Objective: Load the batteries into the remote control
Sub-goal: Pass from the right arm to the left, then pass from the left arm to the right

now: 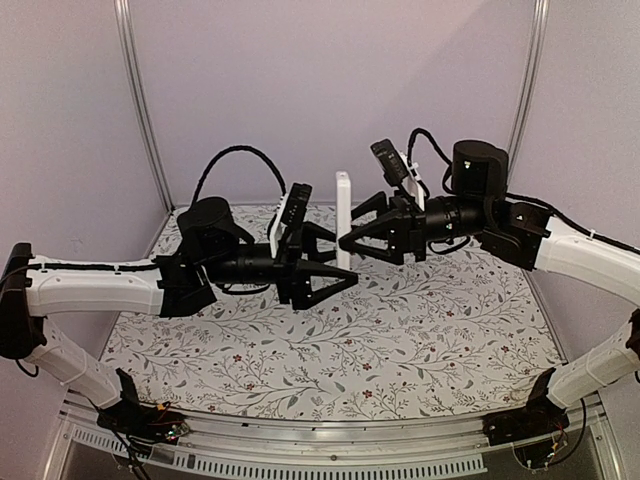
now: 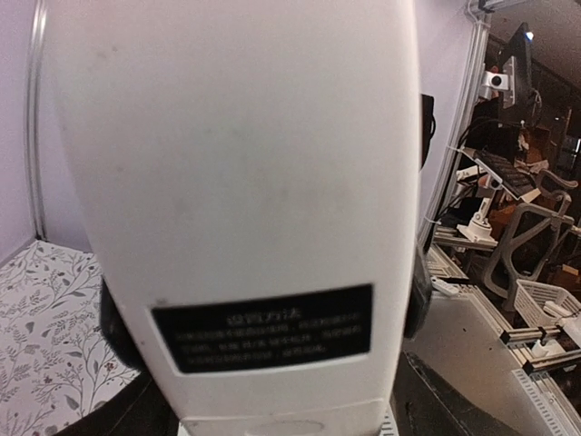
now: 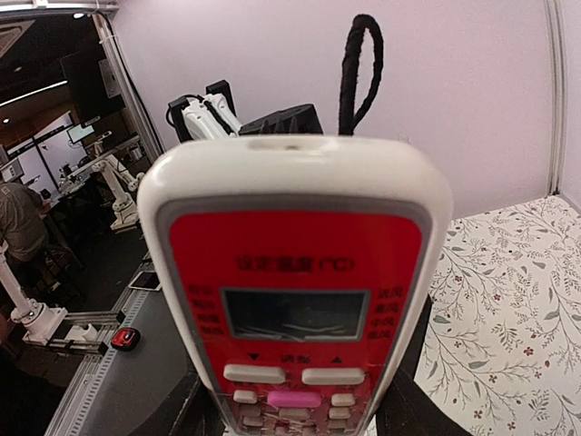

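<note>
The remote control (image 1: 343, 205) stands upright in the air above the middle of the table, edge-on in the top view. My right gripper (image 1: 346, 243) is shut on its lower part. Its red face, display and pale buttons fill the right wrist view (image 3: 290, 263), with a dark finger (image 3: 406, 400) at each side. My left gripper (image 1: 342, 260) is open, its jaws spread wide around the remote's bottom end. The white back with a black label fills the left wrist view (image 2: 236, 182), and a finger (image 2: 414, 304) shows beside each edge. No batteries are in view.
The table has a floral cloth (image 1: 400, 340). Purple walls with metal posts (image 1: 140, 110) close the back and sides. Beyond the table edge, the wrist views show other benches and gear (image 2: 508, 227).
</note>
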Robot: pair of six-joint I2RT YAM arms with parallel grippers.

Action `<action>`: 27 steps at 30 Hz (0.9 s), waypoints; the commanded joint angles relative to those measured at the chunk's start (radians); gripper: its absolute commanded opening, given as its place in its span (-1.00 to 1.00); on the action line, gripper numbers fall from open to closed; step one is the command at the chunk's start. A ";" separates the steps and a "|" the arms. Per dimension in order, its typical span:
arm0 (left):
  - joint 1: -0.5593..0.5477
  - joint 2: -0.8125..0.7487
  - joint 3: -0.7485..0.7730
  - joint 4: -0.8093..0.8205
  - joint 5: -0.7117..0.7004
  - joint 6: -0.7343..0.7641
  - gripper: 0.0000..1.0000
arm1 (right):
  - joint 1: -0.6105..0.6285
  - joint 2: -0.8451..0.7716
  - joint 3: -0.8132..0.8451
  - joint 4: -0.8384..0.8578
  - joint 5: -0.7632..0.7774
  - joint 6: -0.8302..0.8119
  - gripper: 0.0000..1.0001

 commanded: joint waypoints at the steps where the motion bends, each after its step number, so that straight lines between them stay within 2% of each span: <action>1: -0.015 0.010 0.020 0.049 0.001 -0.027 0.52 | 0.002 -0.020 -0.015 0.035 -0.016 0.006 -0.21; 6: -0.014 0.020 0.028 0.038 -0.033 -0.032 0.16 | 0.003 -0.024 -0.024 0.039 -0.008 0.006 -0.21; 7: -0.014 0.017 0.027 0.032 -0.046 -0.030 0.08 | 0.002 -0.026 -0.025 0.039 0.001 0.008 -0.16; 8: -0.014 0.016 0.029 0.023 -0.062 -0.021 0.00 | 0.002 -0.028 -0.028 0.037 0.012 0.011 -0.03; 10: -0.014 0.011 0.034 -0.014 -0.103 -0.001 -0.17 | 0.003 -0.034 -0.034 0.035 0.037 0.024 0.46; 11: -0.014 0.009 0.040 -0.043 -0.128 0.011 -0.23 | 0.003 -0.040 -0.035 0.029 0.057 0.033 0.60; 14: -0.015 -0.001 0.058 -0.136 -0.221 0.061 -0.35 | 0.001 -0.056 -0.041 -0.016 0.131 0.050 0.77; 18: -0.016 -0.006 0.089 -0.273 -0.403 0.114 -0.43 | 0.001 -0.077 -0.022 -0.177 0.309 0.049 0.81; 22: -0.022 0.015 0.135 -0.399 -0.552 0.143 -0.46 | 0.002 -0.068 0.033 -0.328 0.481 0.065 0.77; 27: -0.039 0.072 0.199 -0.501 -0.649 0.173 -0.54 | 0.000 -0.032 0.075 -0.399 0.536 0.075 0.61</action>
